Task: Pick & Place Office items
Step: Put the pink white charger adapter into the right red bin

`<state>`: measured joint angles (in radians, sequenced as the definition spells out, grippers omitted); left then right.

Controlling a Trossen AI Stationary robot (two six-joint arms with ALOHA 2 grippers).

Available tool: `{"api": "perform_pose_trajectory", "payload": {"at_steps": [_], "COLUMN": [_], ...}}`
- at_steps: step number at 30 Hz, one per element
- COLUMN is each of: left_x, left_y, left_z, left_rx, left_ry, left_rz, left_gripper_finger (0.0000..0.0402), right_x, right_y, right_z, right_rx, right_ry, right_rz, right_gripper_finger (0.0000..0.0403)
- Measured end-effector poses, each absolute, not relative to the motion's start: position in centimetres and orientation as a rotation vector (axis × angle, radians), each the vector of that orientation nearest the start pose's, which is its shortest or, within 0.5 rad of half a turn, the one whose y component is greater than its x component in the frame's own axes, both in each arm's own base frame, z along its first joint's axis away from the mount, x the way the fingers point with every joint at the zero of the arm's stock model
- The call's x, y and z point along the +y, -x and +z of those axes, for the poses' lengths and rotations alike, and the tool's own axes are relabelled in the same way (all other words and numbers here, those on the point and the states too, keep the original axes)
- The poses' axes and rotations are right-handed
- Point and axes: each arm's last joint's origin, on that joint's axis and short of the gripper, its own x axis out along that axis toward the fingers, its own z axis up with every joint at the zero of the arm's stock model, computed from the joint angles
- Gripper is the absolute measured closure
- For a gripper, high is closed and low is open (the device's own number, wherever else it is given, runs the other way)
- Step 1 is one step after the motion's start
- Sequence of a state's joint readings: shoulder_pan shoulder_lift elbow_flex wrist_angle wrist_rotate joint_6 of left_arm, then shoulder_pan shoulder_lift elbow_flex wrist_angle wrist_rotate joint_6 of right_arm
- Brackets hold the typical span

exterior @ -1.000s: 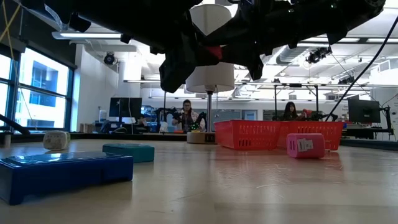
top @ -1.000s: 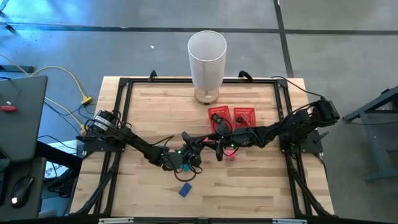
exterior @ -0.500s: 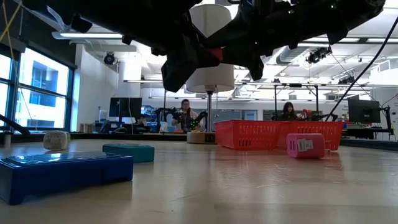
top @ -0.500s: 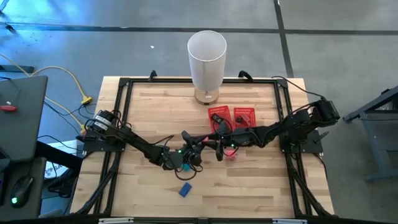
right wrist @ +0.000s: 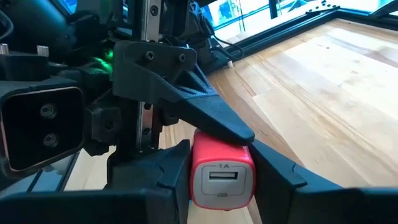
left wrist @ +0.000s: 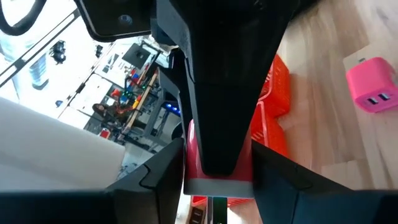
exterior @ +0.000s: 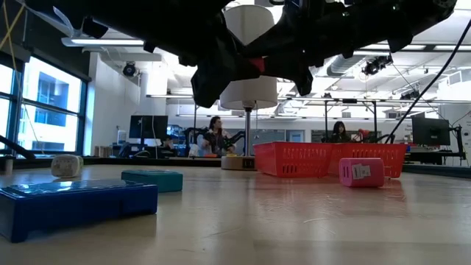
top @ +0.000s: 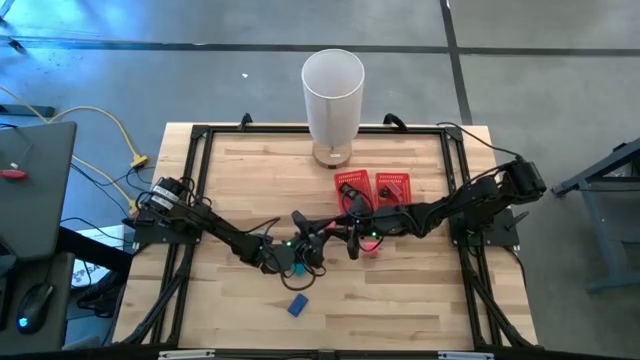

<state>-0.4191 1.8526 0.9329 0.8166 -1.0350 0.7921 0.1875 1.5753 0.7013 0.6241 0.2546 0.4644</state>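
The bare wooden table (top: 240, 170) carries a tall white cylinder (top: 332, 90) at its far edge. Just in front of that sits a red two-compartment mesh tray (exterior: 324, 158). Both dark arms reach in to meet above the table's middle, near the tray. The right gripper (right wrist: 222, 179) is clenched on a red USB charger (right wrist: 222, 165), a small rounded block with a pale face, a single port and a "1A" mark, held clear of the wood. The left gripper (left wrist: 217, 182) sits over the same charger with a finger on either side, but I cannot tell whether it is pressing or slack. On the wood lie a flat blue case (exterior: 73, 202) nearest the front edge, a flat teal piece (exterior: 152, 180) behind it, a pink two-port charger (exterior: 360, 171) just beside the tray, and a small white piece (exterior: 66, 165) well apart to the side.
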Motion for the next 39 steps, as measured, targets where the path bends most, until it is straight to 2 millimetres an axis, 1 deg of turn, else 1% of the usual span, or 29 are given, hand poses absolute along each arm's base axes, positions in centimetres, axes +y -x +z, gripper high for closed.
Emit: {"api": "perform_pose_trajectory", "payload": {"at_steps": [6,9,12,19,22,27,32,36,39], "left_x": [-12.7,-12.7,-12.7,-12.7,-12.9,-14.2,-15.4,-15.4,-15.2], "left_y": [-35.1,-35.1,-35.1,-35.1,-35.0,-34.5,-34.0,-34.0,-34.0], "left_z": [18.8,18.8,18.8,18.8,18.8,19.4,19.5,19.5,19.5], "left_rx": [0.324,0.323,0.323,0.328,0.330,0.269,0.265,0.269,0.284], "left_ry": [-0.853,-0.854,-0.854,-0.855,-0.852,-0.822,-0.876,-0.875,-0.871], "left_rz": [0.509,0.503,0.502,0.511,0.530,0.521,0.486,0.495,0.531], "left_gripper_finger": [0.0241,0.0233,0.0209,0.0122,0.0104,0.0101,0.0101,0.0101,0.0101], "right_x": [5.2,5.2,5.2,5.2,5.1,5.0,4.6,4.8,5.1], "right_y": [-31.2,-31.2,-31.2,-31.2,-31.2,-30.9,-29.7,-28.4,-26.9], "right_z": [19.2,19.2,19.2,19.2,19.0,19.2,20.0,21.2,21.8], "right_rx": [0.242,0.244,0.243,0.245,0.264,0.280,0.328,0.342,0.378], "right_ry": [-0.402,-0.402,-0.403,-0.402,-0.398,-0.367,-0.328,-0.297,-0.273], "right_rz": [-0.129,-0.130,-0.132,-0.134,-0.137,-0.155,-0.272,-0.338,-0.417], "right_gripper_finger": [0.0285,0.0285,0.0285,0.0285,0.0285,0.0285,0.0285,0.0285,0.0285]}}
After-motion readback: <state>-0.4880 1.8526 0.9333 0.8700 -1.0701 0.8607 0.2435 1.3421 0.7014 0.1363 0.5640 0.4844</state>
